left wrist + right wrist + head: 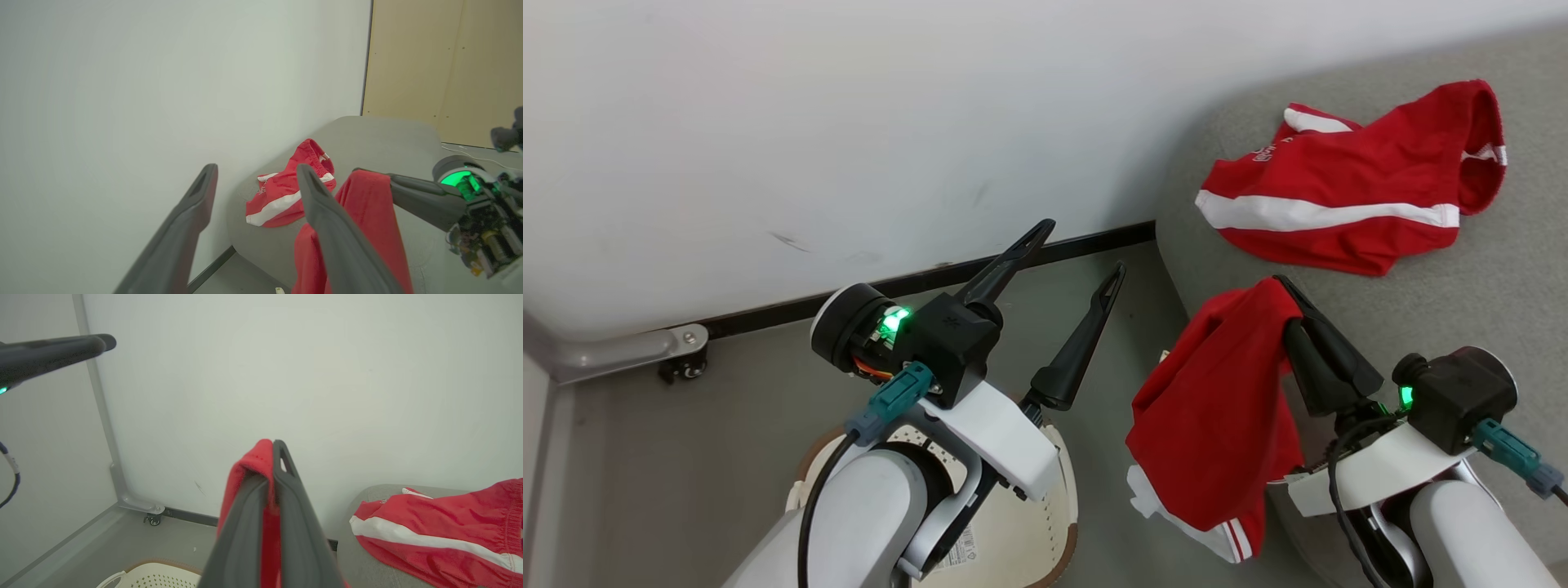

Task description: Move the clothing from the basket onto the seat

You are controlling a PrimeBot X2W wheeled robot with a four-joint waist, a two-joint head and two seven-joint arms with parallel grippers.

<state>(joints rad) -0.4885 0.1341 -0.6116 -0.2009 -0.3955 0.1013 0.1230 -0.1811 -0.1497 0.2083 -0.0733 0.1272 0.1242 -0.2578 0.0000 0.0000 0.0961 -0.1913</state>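
Note:
A red garment with white stripes [1347,192] lies spread on the grey seat [1486,286]; it also shows in the left wrist view [282,196] and the right wrist view [445,535]. My right gripper [1278,286] is shut on a second red garment [1217,408], which hangs from the fingertips over the seat's left edge [367,212] [255,465]. My left gripper [1082,249] stands open and holds nothing, above the cream basket [1029,531]. The basket's rim [155,573] shows low in the right wrist view.
A white wall with a dark skirting strip [849,294] runs behind. A metal bracket with a caster [678,351] sits on the grey floor at the left. A beige panel [441,69] stands beyond the seat.

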